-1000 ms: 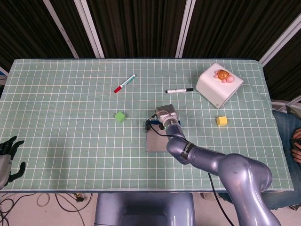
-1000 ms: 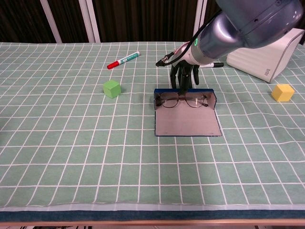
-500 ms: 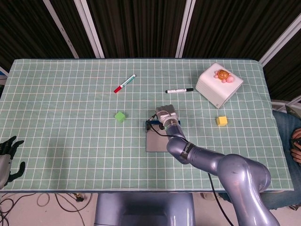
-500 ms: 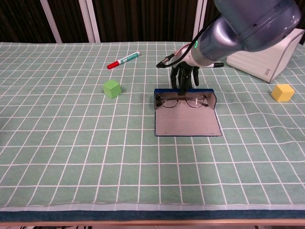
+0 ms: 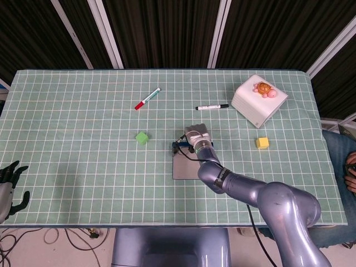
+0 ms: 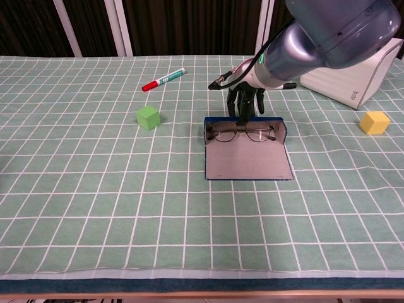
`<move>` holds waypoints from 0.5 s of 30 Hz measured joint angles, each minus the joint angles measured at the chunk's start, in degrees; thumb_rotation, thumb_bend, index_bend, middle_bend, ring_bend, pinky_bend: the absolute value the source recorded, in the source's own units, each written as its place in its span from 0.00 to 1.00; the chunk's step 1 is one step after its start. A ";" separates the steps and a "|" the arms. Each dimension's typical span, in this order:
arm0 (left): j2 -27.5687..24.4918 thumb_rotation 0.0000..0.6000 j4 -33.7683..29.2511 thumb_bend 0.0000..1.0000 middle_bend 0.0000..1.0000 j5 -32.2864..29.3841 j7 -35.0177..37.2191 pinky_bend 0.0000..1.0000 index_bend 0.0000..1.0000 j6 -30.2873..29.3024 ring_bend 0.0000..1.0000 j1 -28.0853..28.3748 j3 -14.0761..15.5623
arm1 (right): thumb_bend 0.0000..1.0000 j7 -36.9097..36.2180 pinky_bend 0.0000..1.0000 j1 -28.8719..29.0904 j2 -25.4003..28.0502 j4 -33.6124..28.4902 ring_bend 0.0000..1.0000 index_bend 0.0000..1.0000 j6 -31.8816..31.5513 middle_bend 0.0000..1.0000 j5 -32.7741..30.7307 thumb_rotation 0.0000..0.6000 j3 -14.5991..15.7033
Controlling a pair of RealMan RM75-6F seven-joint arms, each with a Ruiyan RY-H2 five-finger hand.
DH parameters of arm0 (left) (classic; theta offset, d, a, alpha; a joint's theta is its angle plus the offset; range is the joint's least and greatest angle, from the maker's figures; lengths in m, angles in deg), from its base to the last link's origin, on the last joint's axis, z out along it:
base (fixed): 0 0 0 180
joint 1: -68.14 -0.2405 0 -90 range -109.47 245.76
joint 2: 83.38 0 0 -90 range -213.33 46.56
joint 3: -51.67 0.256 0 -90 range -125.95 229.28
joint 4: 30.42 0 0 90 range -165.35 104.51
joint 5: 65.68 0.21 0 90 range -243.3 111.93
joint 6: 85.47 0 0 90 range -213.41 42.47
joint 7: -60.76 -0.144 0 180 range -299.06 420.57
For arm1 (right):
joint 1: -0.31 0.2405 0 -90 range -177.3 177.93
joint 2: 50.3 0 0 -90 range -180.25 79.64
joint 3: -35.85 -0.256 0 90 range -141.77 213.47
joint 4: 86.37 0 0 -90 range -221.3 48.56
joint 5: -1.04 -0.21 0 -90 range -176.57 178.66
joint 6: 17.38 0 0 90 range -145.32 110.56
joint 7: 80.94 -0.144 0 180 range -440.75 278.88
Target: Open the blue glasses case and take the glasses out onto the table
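Glasses [image 6: 243,132] lie in the open blue glasses case [image 6: 247,163] mid-table, and your right robot hand [image 6: 245,101] has barely shifted this past second, fingers pointing down behind them, seemingly grasping nothing yet, so the lift-out remains undone.

The glasses [image 6: 243,132] lay in the open case [image 6: 247,164]; a cube [image 6: 148,117] sat at its nine o'clock, a marker [image 6: 163,79] at eleven.

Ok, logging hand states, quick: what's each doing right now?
Left hand: open, holding nothing.
Right hand: fingers down behind the open blue glasses case; grip cannot be told.
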 measured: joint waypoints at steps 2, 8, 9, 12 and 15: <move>0.00 1.00 -0.03 0.47 0.00 -0.07 0.04 0.04 0.13 0.02 0.00 0.01 -0.03 | 0.49 -0.29 0.33 -0.08 -0.03 0.04 0.37 0.42 0.07 0.44 0.35 1.00 -0.03; -0.02 1.00 -0.05 0.47 0.00 -0.19 0.10 0.04 0.13 0.02 0.00 0.03 -0.09 | 0.49 -0.63 0.33 -0.10 -0.05 -0.01 0.37 0.43 0.31 0.44 0.64 1.00 0.18; -0.03 1.00 -0.09 0.47 0.00 -0.18 0.11 0.04 0.13 0.01 0.00 0.02 -0.08 | 0.49 -0.63 0.33 -0.07 -0.04 -0.01 0.37 0.43 0.32 0.44 0.66 1.00 0.21; -0.04 1.00 -0.11 0.47 0.00 -0.24 0.08 0.04 0.13 0.12 0.00 0.04 -0.04 | 0.49 -0.84 0.33 -0.01 0.03 -0.01 0.37 0.44 0.32 0.46 0.74 1.00 0.20; -0.07 1.00 -0.14 0.47 0.00 -0.24 0.14 0.04 0.13 0.15 0.00 0.06 -0.04 | 0.49 -1.13 0.33 -0.03 -0.01 0.07 0.37 0.45 0.28 0.47 1.13 1.00 0.20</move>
